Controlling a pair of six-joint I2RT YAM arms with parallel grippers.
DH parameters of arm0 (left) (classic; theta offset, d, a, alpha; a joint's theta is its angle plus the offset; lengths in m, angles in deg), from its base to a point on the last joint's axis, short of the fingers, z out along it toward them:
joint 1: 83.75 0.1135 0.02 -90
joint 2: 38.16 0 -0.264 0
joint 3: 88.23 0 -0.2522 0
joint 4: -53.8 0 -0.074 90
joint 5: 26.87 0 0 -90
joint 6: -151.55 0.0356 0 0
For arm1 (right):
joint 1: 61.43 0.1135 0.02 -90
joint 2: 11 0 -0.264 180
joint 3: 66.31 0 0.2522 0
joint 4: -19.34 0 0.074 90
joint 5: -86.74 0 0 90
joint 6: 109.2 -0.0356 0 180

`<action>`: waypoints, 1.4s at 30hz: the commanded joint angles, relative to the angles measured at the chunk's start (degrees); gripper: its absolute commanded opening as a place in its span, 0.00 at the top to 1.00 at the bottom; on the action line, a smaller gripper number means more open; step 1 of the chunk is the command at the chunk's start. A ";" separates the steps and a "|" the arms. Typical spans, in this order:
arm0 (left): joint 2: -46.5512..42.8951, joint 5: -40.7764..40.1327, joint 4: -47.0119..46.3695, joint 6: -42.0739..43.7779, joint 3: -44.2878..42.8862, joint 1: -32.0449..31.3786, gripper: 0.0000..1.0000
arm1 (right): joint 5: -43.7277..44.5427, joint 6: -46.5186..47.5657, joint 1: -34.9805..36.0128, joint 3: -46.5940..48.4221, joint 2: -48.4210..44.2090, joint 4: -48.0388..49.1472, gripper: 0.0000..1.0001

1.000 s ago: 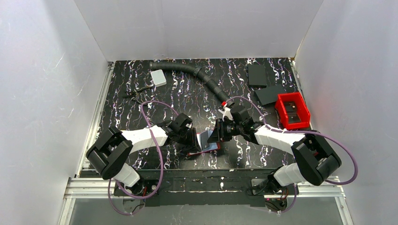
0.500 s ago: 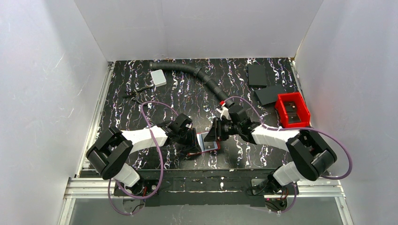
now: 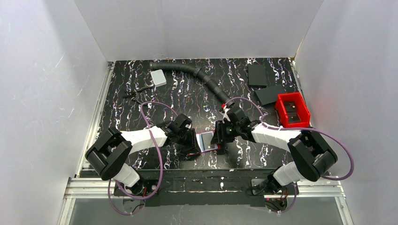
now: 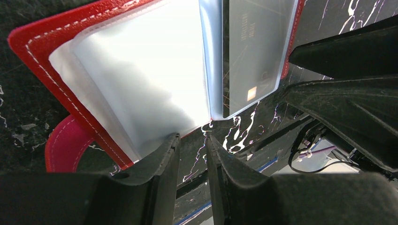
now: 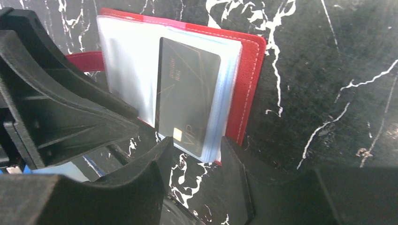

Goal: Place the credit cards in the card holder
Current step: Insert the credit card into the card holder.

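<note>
Here, the red card holder [image 3: 208,141] lies open at 6 o'clock on the marbled counter [image 3: 187,93], its clear sleeves fanned upward. The left gripper [image 4: 192,140] stands at its 9 o'clock and the right gripper [image 5: 196,146] at its 3 o'clock. A dark credit card [image 5: 187,98] sits in one sleeve, its inner long edge close to the sleeve's mouth and perhaps not fully seated. The right gripper's jaws stand spread on either side of the card's chip end, with no evident pinch. The left gripper's jaws are nearly together at the holder's edge; whether they clamp the cover cannot be told.

The main hazard appears to be the retreat. A finger brushing the sleeve mouth could drag the card back out or crumple the loose plastic. If the left gripper has only a weak hold, the holder may skid or fold shut, hiding the pockets.
</note>
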 commanded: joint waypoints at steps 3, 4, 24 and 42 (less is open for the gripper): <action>-0.56 -0.49 1.69 0.93 -0.06 0.00 0.74 | -1.51 0.75 0.06 0.73 -0.71 0.90 0.49; -0.53 -0.52 1.69 0.88 -0.03 0.00 0.74 | -2.88 -0.20 0.07 0.37 -0.33 3.12 0.49; -0.52 -0.41 1.01 0.64 0.42 -0.03 0.74 | -0.84 0.14 0.07 -1.37 -1.41 1.14 0.47; -0.31 -0.10 1.32 0.75 -0.10 -0.02 0.74 | -5.16 -2.52 0.15 -2.36 1.78 9.25 0.52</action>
